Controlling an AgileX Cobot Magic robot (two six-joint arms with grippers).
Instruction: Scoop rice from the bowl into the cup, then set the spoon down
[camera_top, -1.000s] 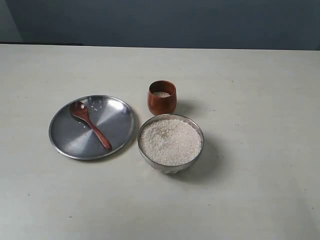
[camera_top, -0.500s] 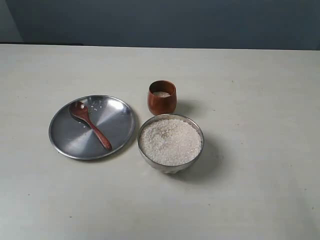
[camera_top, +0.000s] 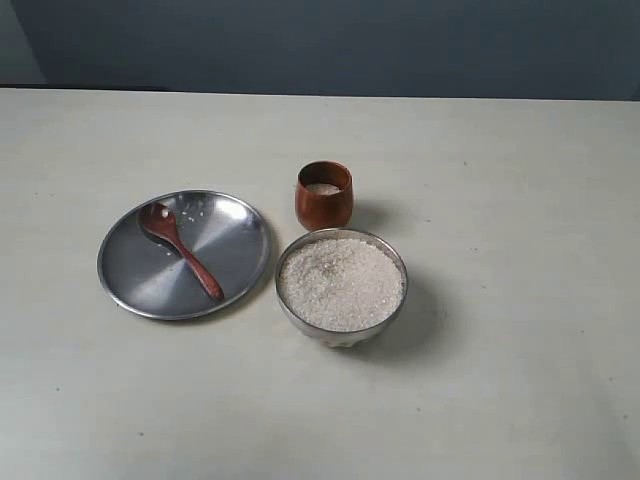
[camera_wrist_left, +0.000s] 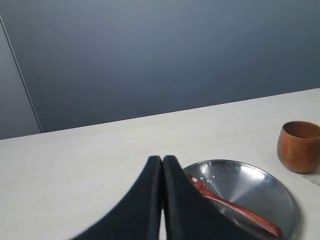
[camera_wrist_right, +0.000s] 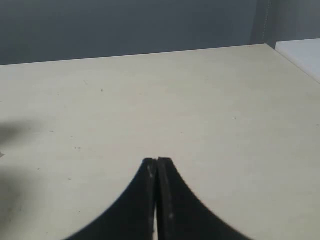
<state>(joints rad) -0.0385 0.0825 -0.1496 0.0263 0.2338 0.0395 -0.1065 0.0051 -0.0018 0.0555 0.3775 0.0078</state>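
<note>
The steel bowl (camera_top: 342, 334) stands near the table's middle, heaped with white rice (camera_top: 341, 283). Just behind it is the reddish-brown cup (camera_top: 324, 195) with a little rice inside; the left wrist view shows the cup (camera_wrist_left: 299, 147) too. The wooden spoon (camera_top: 181, 250) lies on the steel plate (camera_top: 235, 240), head toward the back, a few grains on and around it. In the left wrist view my left gripper (camera_wrist_left: 162, 159) is shut and empty, near the plate (camera_wrist_left: 250, 182) and spoon (camera_wrist_left: 235, 206). My right gripper (camera_wrist_right: 157, 161) is shut and empty over bare table. Neither gripper shows in the exterior view.
The pale table (camera_top: 500, 160) runs wide on all sides of the three dishes. A dark blue-grey wall (camera_top: 330, 45) closes off the back. A white block (camera_wrist_right: 302, 52) sits beyond the table's corner in the right wrist view.
</note>
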